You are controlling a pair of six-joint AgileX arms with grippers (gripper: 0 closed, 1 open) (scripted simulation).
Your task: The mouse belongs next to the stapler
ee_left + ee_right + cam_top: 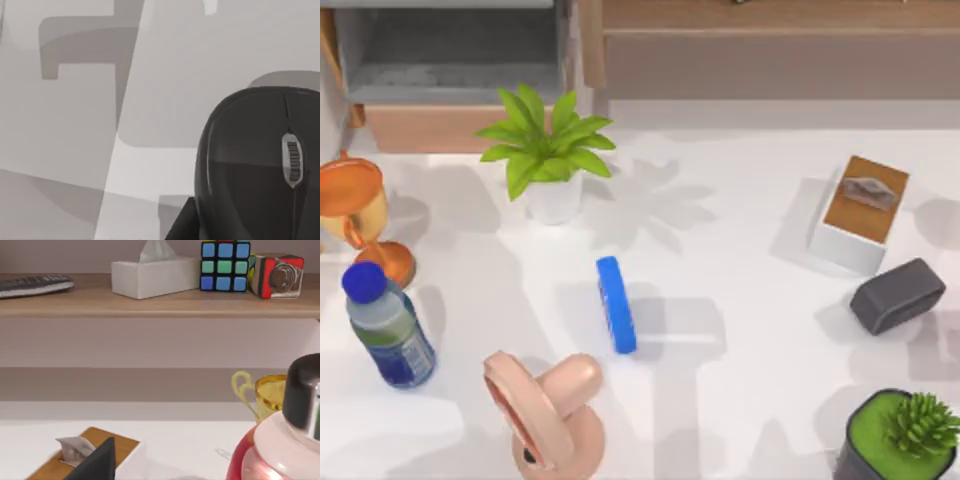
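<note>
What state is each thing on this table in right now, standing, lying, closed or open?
stapler: lying flat near the table's middle, nothing touching it.
mouse: seen close up in the left wrist view, wheel facing the camera.
water bottle: upright, blue cap on.
tissue box: upright, a tissue sticking out of the top.
leafy plant: upright in its white pot.
dark grey block: lying beside the tissue box.

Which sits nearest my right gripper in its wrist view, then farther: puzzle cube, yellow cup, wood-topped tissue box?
1. Wood-topped tissue box, on the table just ahead.
2. Yellow cup, farther back, beyond the box.
3. Puzzle cube, up on the shelf.
</note>
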